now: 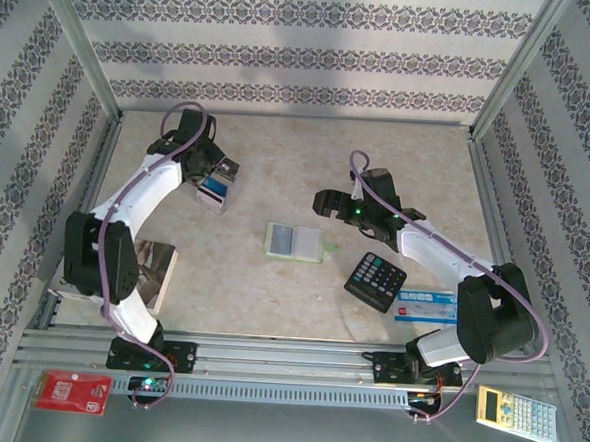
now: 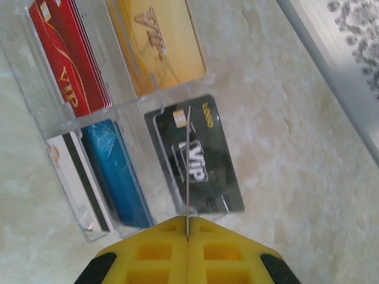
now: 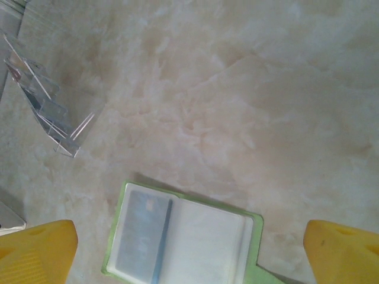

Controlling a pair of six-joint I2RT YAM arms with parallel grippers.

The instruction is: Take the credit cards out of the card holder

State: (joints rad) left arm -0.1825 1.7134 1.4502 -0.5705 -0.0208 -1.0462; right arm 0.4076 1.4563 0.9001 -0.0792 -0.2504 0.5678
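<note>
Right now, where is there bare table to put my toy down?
Bare: the back right corner behind the right gripper, and the patch between the card holder and the near rail. Crowded: around the clear organizer at the left gripper, and by the black calculator and blue-and-white box.

Lime-green card holder point(image 3: 207, 236) with cream faces; red card point(image 2: 65, 53), tan card point(image 2: 160, 41), black card point(image 2: 207, 171).
</note>
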